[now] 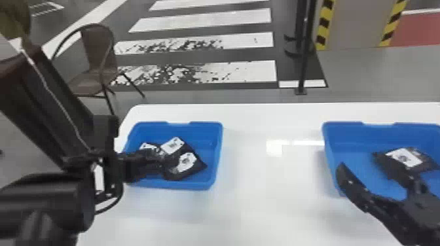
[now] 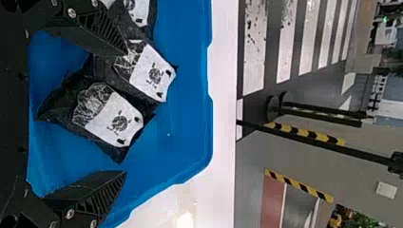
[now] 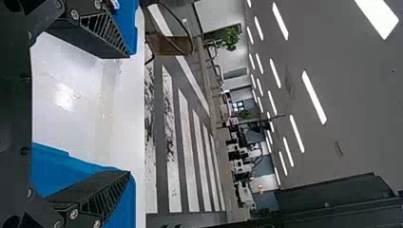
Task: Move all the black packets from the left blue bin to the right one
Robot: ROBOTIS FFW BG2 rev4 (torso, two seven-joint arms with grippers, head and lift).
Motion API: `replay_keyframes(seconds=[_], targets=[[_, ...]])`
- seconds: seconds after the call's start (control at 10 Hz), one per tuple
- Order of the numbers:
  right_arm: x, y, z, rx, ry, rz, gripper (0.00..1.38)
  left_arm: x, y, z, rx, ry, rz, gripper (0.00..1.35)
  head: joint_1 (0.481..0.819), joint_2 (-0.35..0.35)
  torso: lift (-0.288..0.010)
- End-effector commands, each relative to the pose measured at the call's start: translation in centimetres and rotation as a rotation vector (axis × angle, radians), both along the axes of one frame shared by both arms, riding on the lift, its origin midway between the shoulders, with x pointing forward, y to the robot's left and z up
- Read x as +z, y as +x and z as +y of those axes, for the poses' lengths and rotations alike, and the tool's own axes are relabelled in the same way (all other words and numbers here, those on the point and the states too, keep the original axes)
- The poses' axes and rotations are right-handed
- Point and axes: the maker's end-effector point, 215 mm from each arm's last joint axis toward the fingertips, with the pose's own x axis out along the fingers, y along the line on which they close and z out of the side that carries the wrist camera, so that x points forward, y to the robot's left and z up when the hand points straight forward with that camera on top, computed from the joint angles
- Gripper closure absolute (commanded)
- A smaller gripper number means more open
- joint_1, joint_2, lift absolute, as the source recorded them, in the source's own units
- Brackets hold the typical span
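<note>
In the head view my left gripper [image 1: 160, 160] is inside the left blue bin [image 1: 217, 157], low over several black packets [image 1: 186, 162] with white labels. The left wrist view has the left gripper [image 2: 126, 113] open, two overlapping packets [image 2: 114, 118] lying between and beyond its spread fingers. Another packet [image 2: 139, 10] lies past the upper finger. My right gripper [image 1: 360, 161] stands open over the near left part of the right blue bin [image 1: 330, 157], and a labelled black packet [image 1: 406, 157] lies farther back in the bin. Nothing is between the right gripper's [image 3: 128, 114] fingers in the right wrist view.
Both bins stand on a white table [image 1: 268, 183], with a wide gap between them. Beyond its far left corner is a brown chair [image 1: 98, 65]. A dark post [image 1: 304, 59] stands on the floor behind the table.
</note>
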Motion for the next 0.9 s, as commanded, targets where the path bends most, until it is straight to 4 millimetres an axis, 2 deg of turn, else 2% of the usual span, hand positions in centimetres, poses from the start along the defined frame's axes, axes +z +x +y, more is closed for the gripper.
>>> replay_keyframes(seconds=[0.0,0.1,0.3,0.8], targets=[[-0.3,-0.1,1.1,0.019,0.022,0.01,0.16,-0.6,1.8,-1.5,-0.03,0.017,0.023,0.15,0.695,0.191,-0.14],[-0.2,-0.1,1.5,0.027,0.028,0.01,0.16,-1.1,2.6,-2.2,-0.044,0.018,0.042,0.16,0.695,0.184,-0.14],[-0.5,-0.2,1.7,0.033,0.039,0.019,0.16,-1.9,2.7,-2.6,-0.047,0.067,0.102,0.16,0.695,0.177,-0.14],[-1.0,-0.1,1.8,0.037,0.05,0.03,0.16,-5.5,1.7,-3.1,-0.055,0.085,0.233,0.16,0.695,0.17,-0.14]])
